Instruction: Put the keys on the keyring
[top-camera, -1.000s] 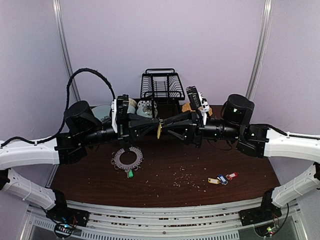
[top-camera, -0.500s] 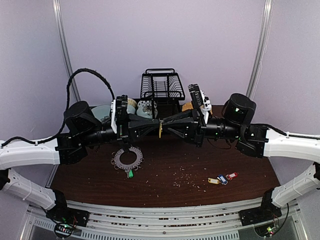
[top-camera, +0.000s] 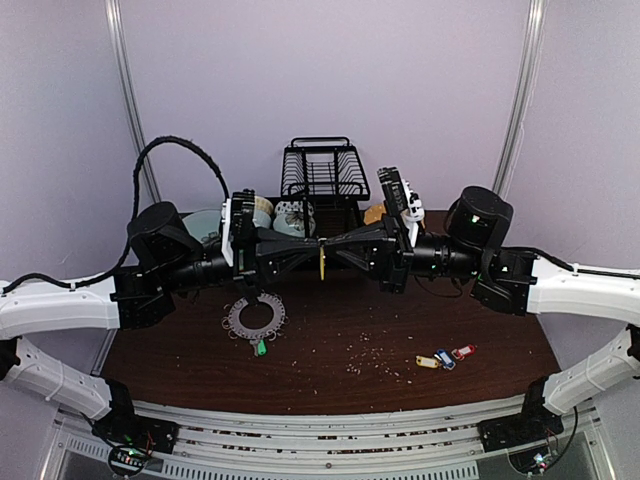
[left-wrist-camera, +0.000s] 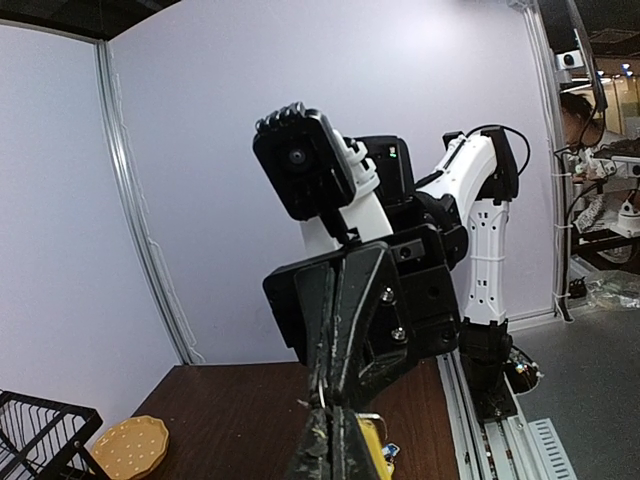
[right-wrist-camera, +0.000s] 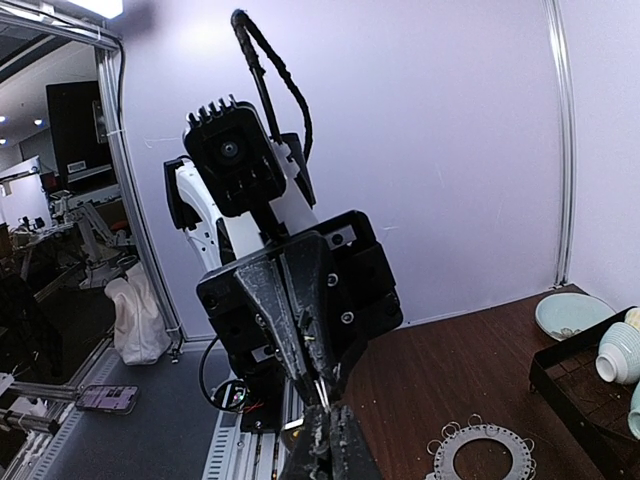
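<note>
Right end effector (top-camera: 328, 246) has clamped shut at yellow-tagged key (top-camera: 321, 263) (left end effector (top-camera: 314, 246) grips it).

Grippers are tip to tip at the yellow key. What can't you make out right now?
- Yellow-tagged key: its metal blade is hidden inside the pinch in every view. Whether the right gripper actually grips it is unclear.
- Keyring: the split rings are too small from the top view, and the bottom edge crops it in the right wrist view.

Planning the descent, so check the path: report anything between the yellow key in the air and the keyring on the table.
Nothing visible blocks it. The yellow key hangs from the left gripper; the keyring lies on the table below, off to the left, with only air between.
</note>
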